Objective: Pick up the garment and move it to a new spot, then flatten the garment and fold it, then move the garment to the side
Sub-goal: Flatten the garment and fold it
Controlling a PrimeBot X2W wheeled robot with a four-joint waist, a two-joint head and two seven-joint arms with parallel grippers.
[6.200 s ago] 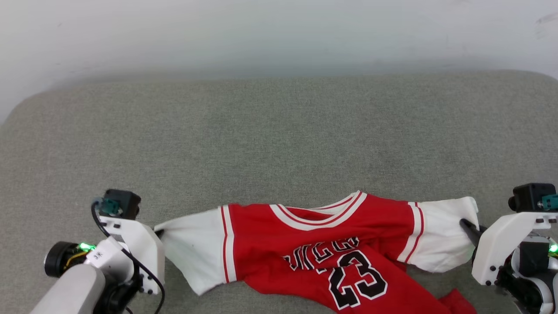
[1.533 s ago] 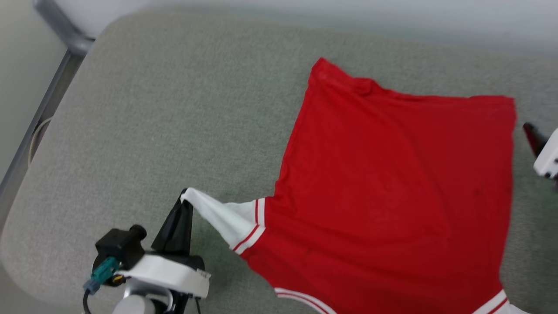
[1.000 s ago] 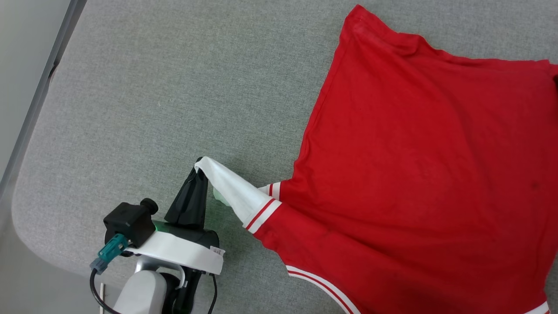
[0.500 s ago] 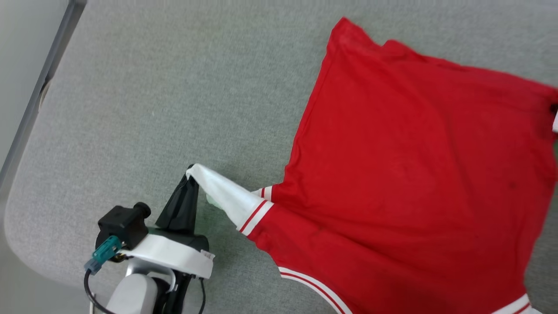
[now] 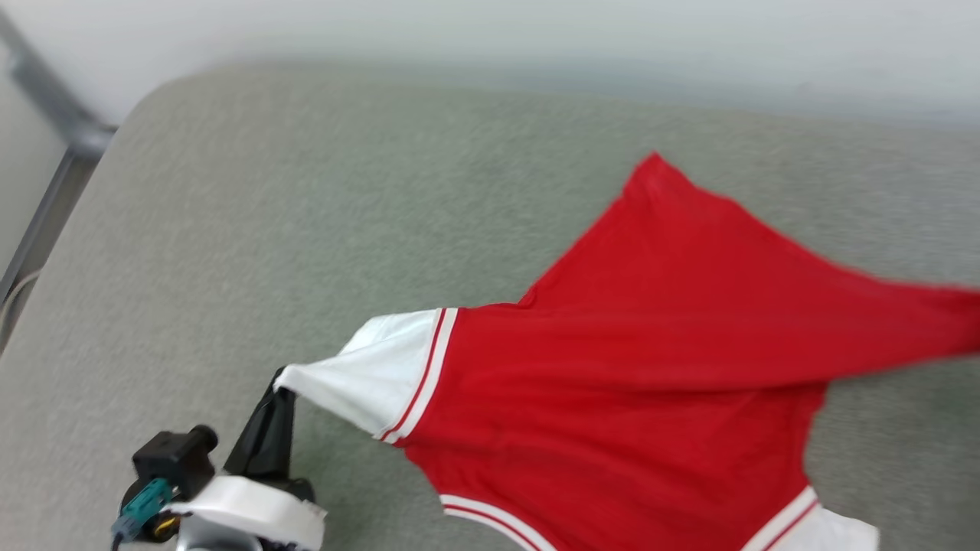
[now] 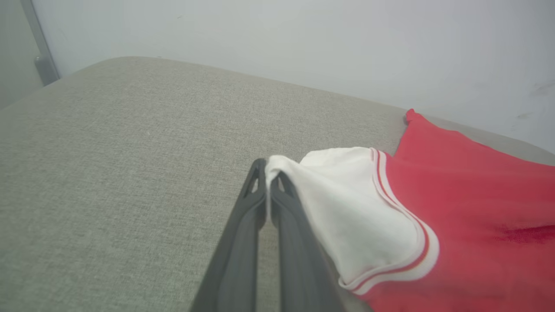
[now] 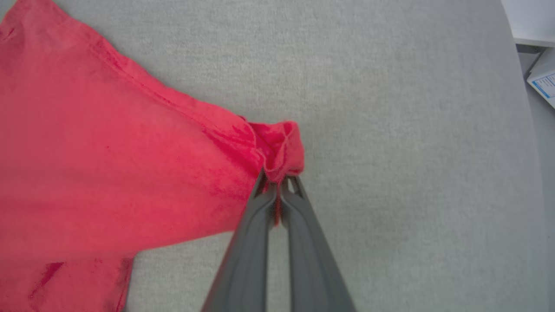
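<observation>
The red jersey [image 5: 635,367] lies plain side up on the grey fabric-covered surface [image 5: 306,191], over toward the right half, and it's pulled into a kind of kite shape. The left gripper [image 6: 269,173] is clamped tight on the tip of the white sleeve [image 6: 347,208]. The right gripper [image 7: 277,180] is pinched shut on a bunched red corner [image 7: 279,147] on the right. There's a pale wall [image 5: 490,38] right behind it all.

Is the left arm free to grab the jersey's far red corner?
Probably not: the left end effector is shut on the white sleeve of the garment and must release first. The grey surface toward that corner looks unobstructed.
</observation>
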